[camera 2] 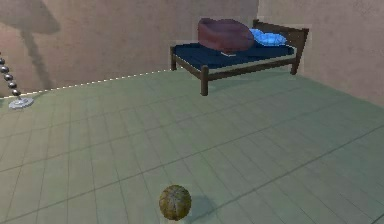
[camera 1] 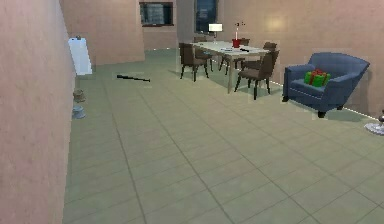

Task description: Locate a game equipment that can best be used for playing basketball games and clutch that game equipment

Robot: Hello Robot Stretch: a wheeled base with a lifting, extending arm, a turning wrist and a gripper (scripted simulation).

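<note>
Basketball [camera 2: 175, 201] on floor [camera 2: 100, 150], box [camera 1: 317, 78] on armchair [camera 1: 345, 68]

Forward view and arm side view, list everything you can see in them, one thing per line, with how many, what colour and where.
ball: one, brownish orange, on the bare floor at the arm side view's bottom middle
bed: one, dark frame with blue mattress, by the far wall
heap: one, reddish brown, on the bed
pillow: one, light blue, at the bed's right end
lamp base: one, grey, on the floor at the left edge
dining table: one, pale top, far middle of the forward view
chairs: at least three, dark brown, around the table
armchair: one, blue, right side
bundle: one, green and red, on the armchair's seat
long thing: one, dark, lying on the floor
board: one, white, against the left wall
</note>
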